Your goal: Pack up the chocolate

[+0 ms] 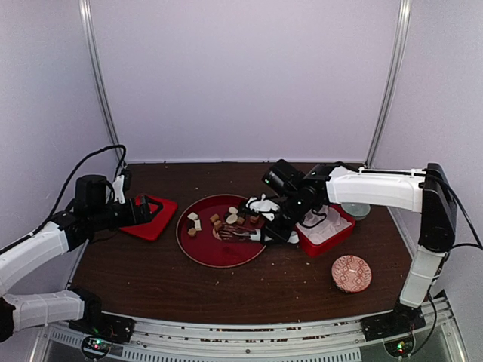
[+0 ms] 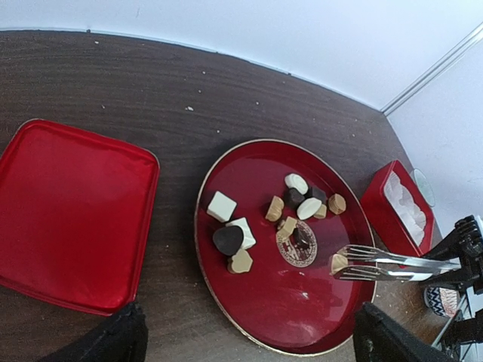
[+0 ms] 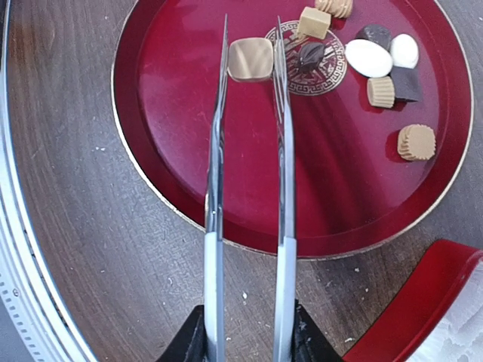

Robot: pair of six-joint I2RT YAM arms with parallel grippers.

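Several chocolates [image 2: 294, 202] in dark brown, tan and white lie on a round red plate [image 2: 302, 309]. My right gripper [image 3: 247, 335] is shut on metal tongs [image 3: 215, 188], whose tips pinch a tan square chocolate [image 3: 250, 59] over the plate's middle. From the left wrist view the same tongs [image 2: 392, 265] and tan chocolate [image 2: 339, 263] show at the plate's right side. My left gripper [image 1: 151, 210] is open and empty, hovering over a square red lid [image 2: 68, 211] left of the plate.
A red box [image 1: 326, 230] lined with white paper cups stands right of the plate, under my right arm. A small patterned bowl [image 1: 352, 273] sits front right, and a glass bowl [image 1: 356, 210] lies behind the box. Pale crumbs dot the dark wooden table.
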